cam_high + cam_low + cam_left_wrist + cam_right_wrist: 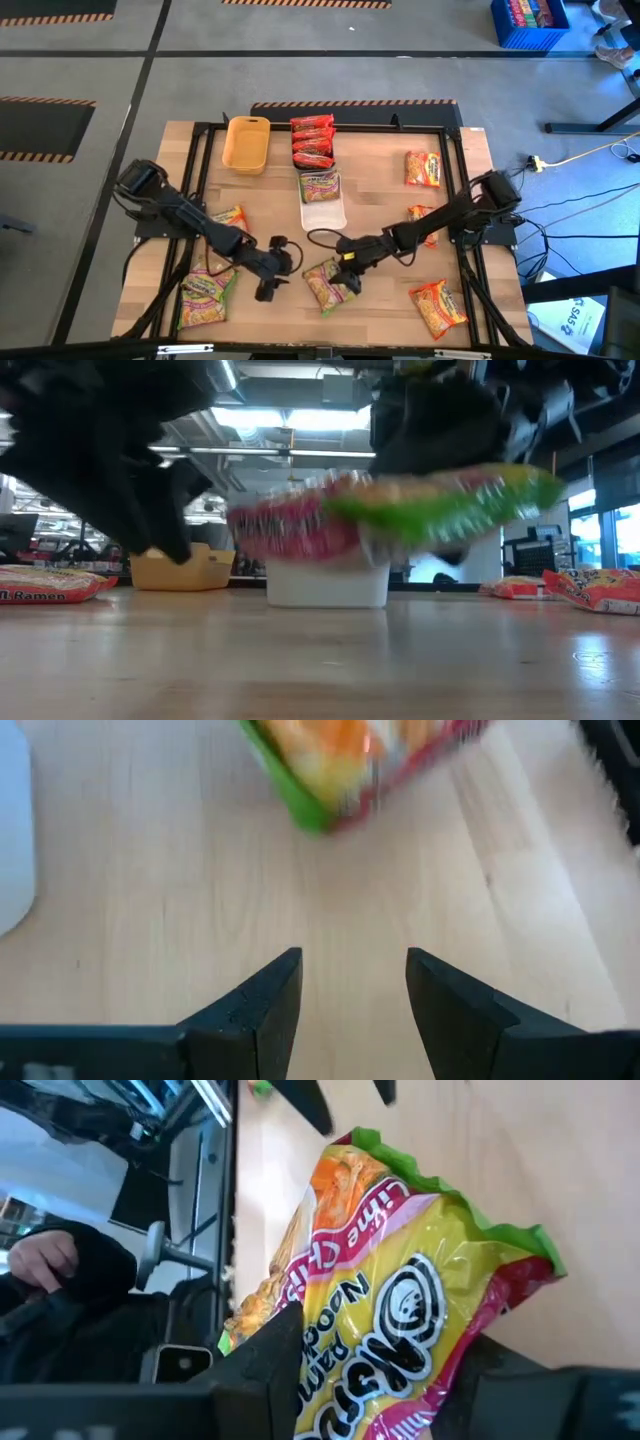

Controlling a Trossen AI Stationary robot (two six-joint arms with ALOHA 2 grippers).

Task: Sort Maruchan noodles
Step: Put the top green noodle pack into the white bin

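Note:
My right gripper (347, 268) is shut on a green-pink Maruchan packet (324, 284) near the table's near middle. The low view shows that packet (440, 505) in the air. My left gripper (272, 268) hovers open just left of it, over bare wood (350, 970), touching nothing; the packet's green edge (340, 765) lies ahead of its fingers. Another green-pink packet (320, 184) rests in the white tray (324, 215). Red packets (312, 141) are stacked at the far side. Orange packets (422, 168) lie flat on the right, and green-pink ones (205, 295) on the left. My right gripper (390, 1370) pinches the green-pink packet between its two fingers (275, 1355) at the end nearest the table's right (400, 1350), coming slantwise from the right and above. The packet reaches away from the fingers toward the left arm. It is lifted clear of the table and lies roughly level.
A yellow tray (246, 143) stands far left of the red stack. A black frame (455, 180) runs around the table's sides. Bare wood lies between the white tray and the orange packets. In the right wrist view a person's hand (40, 1255) shows beyond the table.

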